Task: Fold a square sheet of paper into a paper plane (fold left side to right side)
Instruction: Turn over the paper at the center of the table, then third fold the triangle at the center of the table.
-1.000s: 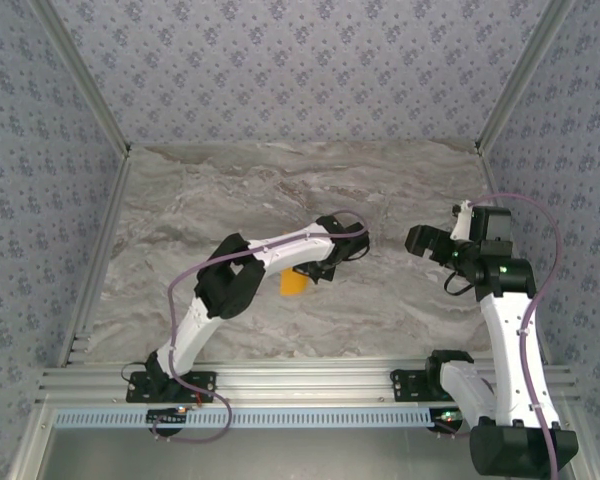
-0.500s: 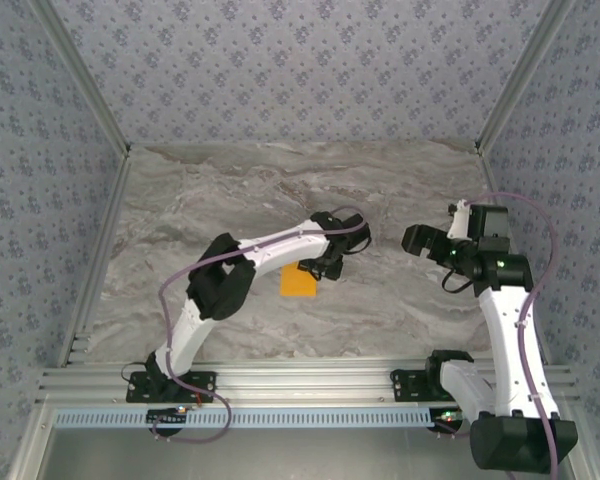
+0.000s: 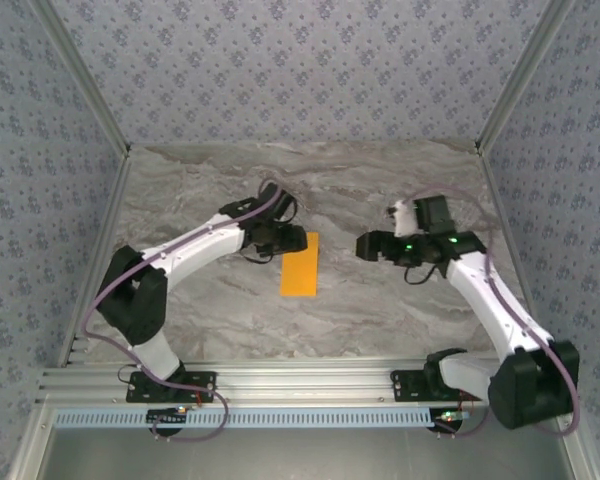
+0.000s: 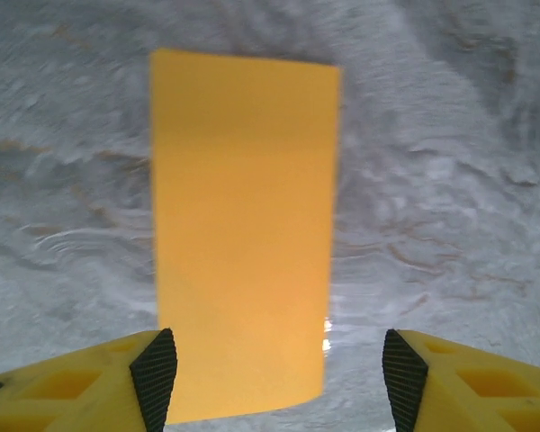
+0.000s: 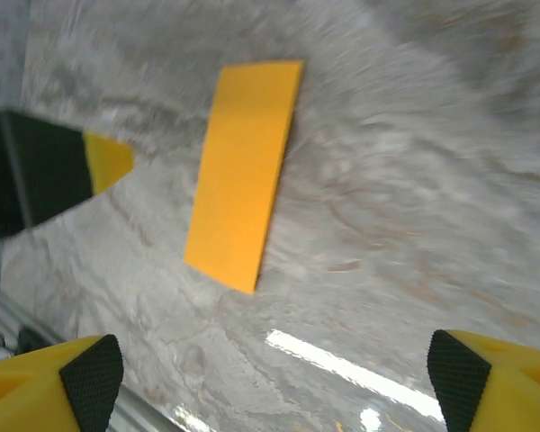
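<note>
The sheet of paper lies flat near the middle of the marble-patterned table. It is bright orange-yellow and shows as a plain narrow rectangle, longer than it is wide. Its long sides run away from the arm bases, leaning slightly to the right at the far end.

From above, you find the left gripper over the far left part of the sheet. In the left wrist view, the sheet stretches away in front of the left gripper. Its near end sits in the gap between the two yellow fingers, closer to the finger on the left of that view. That finger's black pad overlaps the sheet's near corner in the picture, but you cannot tell whether it touches. The jaws stand well apart and grip nothing.

The right gripper is to the right of the sheet, with a strip of bare table between them. In the right wrist view, the sheet lies slanted, ahead of the right gripper and clear of its fingers. Those jaws are spread wide and hold nothing. A yellow fingertip of the left gripper pokes in from the left edge, near the sheet.
</note>
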Tool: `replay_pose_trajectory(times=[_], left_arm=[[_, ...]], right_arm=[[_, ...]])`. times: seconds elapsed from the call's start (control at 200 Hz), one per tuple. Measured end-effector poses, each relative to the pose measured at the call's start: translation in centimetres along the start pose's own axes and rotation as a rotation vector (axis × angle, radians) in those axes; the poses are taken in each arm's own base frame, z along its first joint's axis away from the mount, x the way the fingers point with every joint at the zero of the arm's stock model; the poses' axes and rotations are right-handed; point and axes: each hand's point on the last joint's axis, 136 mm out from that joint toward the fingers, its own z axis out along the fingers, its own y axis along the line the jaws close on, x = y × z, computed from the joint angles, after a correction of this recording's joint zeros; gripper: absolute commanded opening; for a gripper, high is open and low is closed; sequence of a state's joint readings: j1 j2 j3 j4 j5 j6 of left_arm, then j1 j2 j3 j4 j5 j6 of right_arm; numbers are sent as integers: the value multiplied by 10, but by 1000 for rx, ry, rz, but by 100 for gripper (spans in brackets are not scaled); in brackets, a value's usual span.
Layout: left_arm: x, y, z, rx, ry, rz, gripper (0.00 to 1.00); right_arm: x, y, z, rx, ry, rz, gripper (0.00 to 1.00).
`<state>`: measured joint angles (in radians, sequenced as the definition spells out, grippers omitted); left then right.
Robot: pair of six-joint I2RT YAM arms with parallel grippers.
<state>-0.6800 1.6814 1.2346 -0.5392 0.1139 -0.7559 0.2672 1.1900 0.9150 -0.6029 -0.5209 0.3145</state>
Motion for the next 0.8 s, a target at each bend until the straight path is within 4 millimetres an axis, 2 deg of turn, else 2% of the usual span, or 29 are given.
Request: replay_pose_trajectory(times=[0.105,0.23,0.32,0.43,0.58,0.799], left_arm=[[8,27,16,43,43,-92,54],[15,43,27,96,77,-160,52],[13,45,28,129,82,-174,53],[8,36,27,181,75,-165,54],[7,32,28,200,76,-160,58],[13,37,41,187,110,-170,60]], right_arm=[[9,17,43,-17,129,-36,58],[6,22,86,20,223,-44,45],[-3,21,113,41,253,-35,36],[-19,20,143,61,257,-34,25],[-37,17,175,86,256,-46,18],[-48,3,200,136,252,-52,17]])
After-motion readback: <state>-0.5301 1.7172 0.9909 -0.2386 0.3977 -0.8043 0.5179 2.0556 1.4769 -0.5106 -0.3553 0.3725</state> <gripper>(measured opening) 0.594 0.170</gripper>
